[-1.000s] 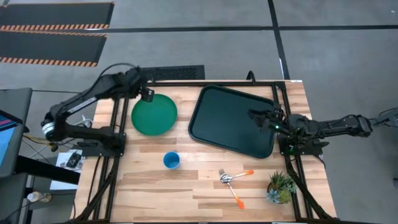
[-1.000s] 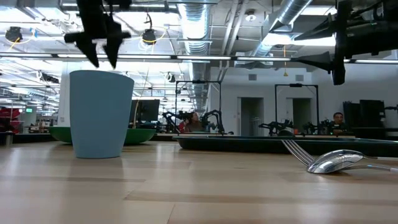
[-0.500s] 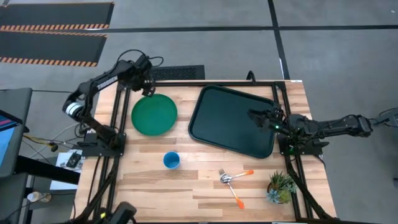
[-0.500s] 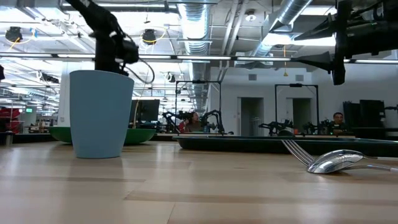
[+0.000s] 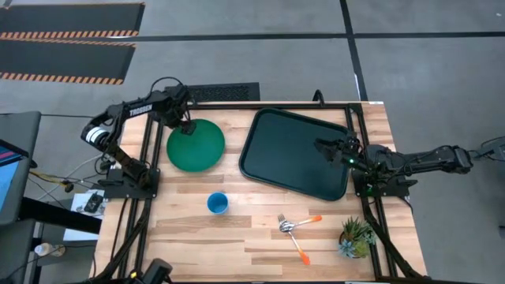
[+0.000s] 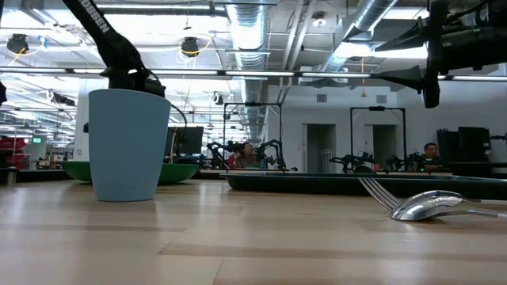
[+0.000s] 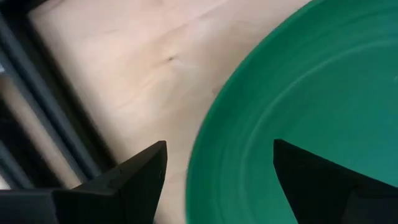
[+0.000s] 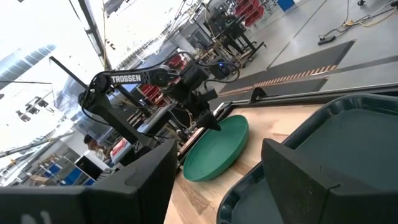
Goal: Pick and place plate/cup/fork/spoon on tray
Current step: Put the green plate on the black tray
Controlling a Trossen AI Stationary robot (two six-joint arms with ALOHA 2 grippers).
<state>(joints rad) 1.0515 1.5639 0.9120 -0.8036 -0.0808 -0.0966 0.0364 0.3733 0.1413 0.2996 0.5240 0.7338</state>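
**Left gripper straddles the plate rim while the right waits over the tray**

Where the wooden table (image 5: 260, 229) fills the middle of the overhead picture, the left gripper (image 5: 187, 127) sits in the upper left, at the upper-left rim of the round flat green plastic plate (image 5: 197, 147). Its wrist camera shows its two dark fingers (image 7: 130, 180) spread apart, one over bare wood just outside the rim and the other over the plate's inner surface, so the rim runs between them without being pinched. In the level view this arm comes down behind the cup at the left.

Below the plate, left of centre, the small round bright blue plastic cup (image 5: 218, 203) stands upright on the wood, well apart from the plate.

Centre-right, the large dark green rectangular tray (image 5: 288, 150) with rounded corners lies slightly skewed near the top of the table, with nothing on it. Lower down, right of centre, the orange-handled fork (image 5: 302, 223) with silver tines and the orange-handled spoon (image 5: 297, 244) with a rounded silver bowl lie with their heads touching, handles splayed apart. A small potted plant (image 5: 355, 236) stands just right of them.

At the right, the right gripper (image 5: 324, 147) hovers over the tray's right part, fingers (image 8: 298, 186) spread wide and holding nothing.
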